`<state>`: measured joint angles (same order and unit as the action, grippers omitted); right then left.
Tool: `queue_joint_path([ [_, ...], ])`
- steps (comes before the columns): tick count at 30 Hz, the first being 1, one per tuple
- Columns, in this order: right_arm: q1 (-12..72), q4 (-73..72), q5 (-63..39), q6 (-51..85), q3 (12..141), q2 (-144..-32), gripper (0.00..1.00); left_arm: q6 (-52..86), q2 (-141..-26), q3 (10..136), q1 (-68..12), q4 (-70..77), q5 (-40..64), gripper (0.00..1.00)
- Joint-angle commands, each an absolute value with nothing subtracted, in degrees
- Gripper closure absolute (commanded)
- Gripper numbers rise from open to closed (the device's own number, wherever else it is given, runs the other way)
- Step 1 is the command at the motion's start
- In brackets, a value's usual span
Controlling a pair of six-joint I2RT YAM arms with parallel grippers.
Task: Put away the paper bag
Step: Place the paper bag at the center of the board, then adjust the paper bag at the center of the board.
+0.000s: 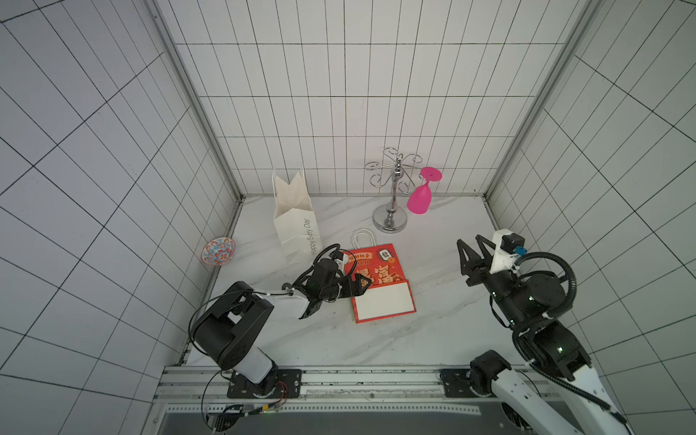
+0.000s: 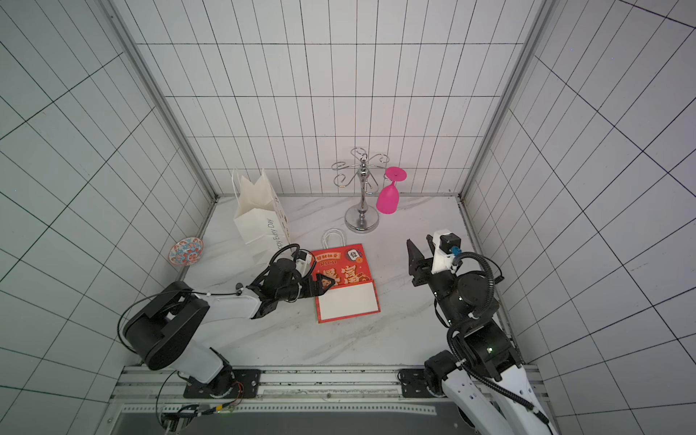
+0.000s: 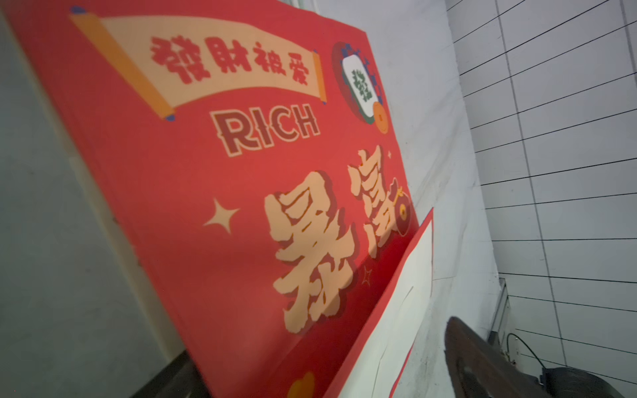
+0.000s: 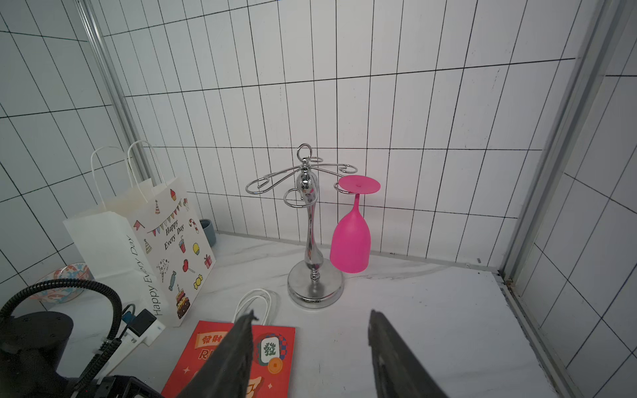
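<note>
The red paper bag (image 1: 380, 275) (image 2: 346, 271) lies flat on the marble table, white handles toward the back wall. Its white bottom flap (image 1: 382, 303) is folded over toward the front. My left gripper (image 1: 359, 286) (image 2: 323, 285) is open at the bag's left edge. In the left wrist view its two dark fingers (image 3: 482, 361) stand wide apart, with the bag (image 3: 206, 172) between them and not pinched. My right gripper (image 1: 469, 241) (image 2: 418, 240) (image 4: 312, 315) hovers open, right of the bag (image 4: 282, 379), with nothing in it.
A white "Happy Every Day" paper bag (image 1: 295, 226) (image 4: 138, 248) stands upright at the back left. A chrome glass rack (image 1: 391, 196) holds a hanging pink goblet (image 1: 420, 199) at the back. A patterned bowl (image 1: 218, 251) sits by the left wall.
</note>
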<state>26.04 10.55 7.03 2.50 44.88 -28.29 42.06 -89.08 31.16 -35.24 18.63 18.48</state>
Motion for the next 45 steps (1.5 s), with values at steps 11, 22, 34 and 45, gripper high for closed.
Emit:
queue_joint_path([
  [11, 26.35, 14.81, 0.34, 8.18, 39.62, -32.87, 0.45, 33.58, -70.27, 29.84, -34.61, 1.7, -9.39, 0.03],
  [22, 26.36, 11.0, -7.83, 25.44, 37.19, -45.21, 0.4, 19.25, -54.9, 36.83, -18.0, -7.17, -7.15, 0.02],
  [34, 28.67, 0.95, -20.3, 14.41, 47.01, -63.61, 0.41, 13.62, -51.36, 43.63, -5.47, -13.31, -6.32, 0.02],
  [45, 33.04, 4.53, -16.57, 11.78, 51.69, -69.12, 0.41, 6.35, -57.9, 64.18, -4.11, -24.6, -8.52, 0.02],
])
